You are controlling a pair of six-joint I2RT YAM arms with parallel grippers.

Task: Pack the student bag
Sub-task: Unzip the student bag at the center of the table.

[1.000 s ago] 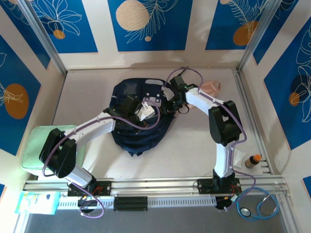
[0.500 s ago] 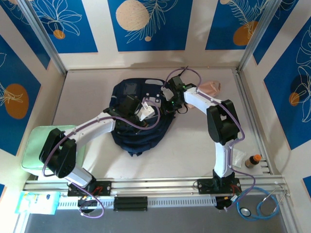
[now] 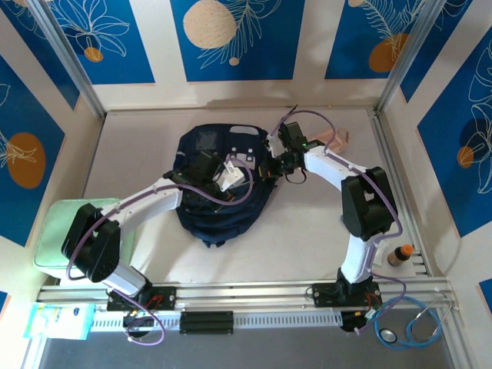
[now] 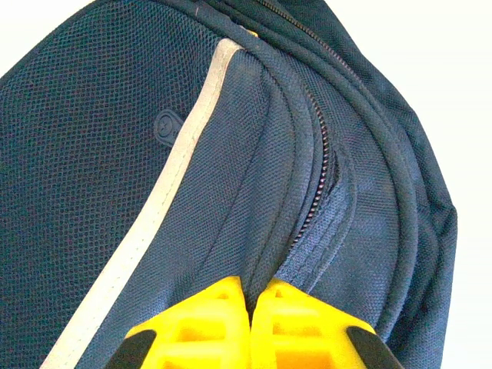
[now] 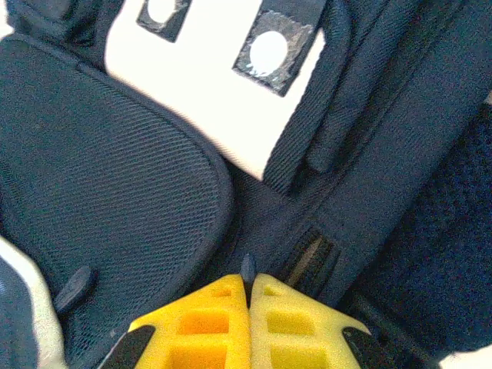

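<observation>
The student bag [image 3: 219, 219], dark navy with a white patch [image 5: 207, 84], lies flat in the middle of the table. My left gripper [image 3: 206, 163] rests on the bag's top. In the left wrist view that gripper [image 4: 250, 296] is shut on a fold of navy fabric beside a partly open zipper [image 4: 319, 177] and a light stripe [image 4: 177, 169]. My right gripper [image 3: 270, 171] is at the bag's right edge. In the right wrist view it [image 5: 248, 284] is shut on a small dark tab [image 5: 247, 265] of the bag, next to a mesh panel [image 5: 108, 192].
A pink pouch [image 3: 338, 138] lies at the back right, partly behind the right arm. A pale green box [image 3: 58, 231] sits at the left edge. A small brown bottle [image 3: 400, 254] stands near the right rail, and a stethoscope [image 3: 415, 327] lies beyond it.
The right gripper has closed onto the dark tab, and the right arm's elbow has swung to the right. The left arm and the bag have not moved.
</observation>
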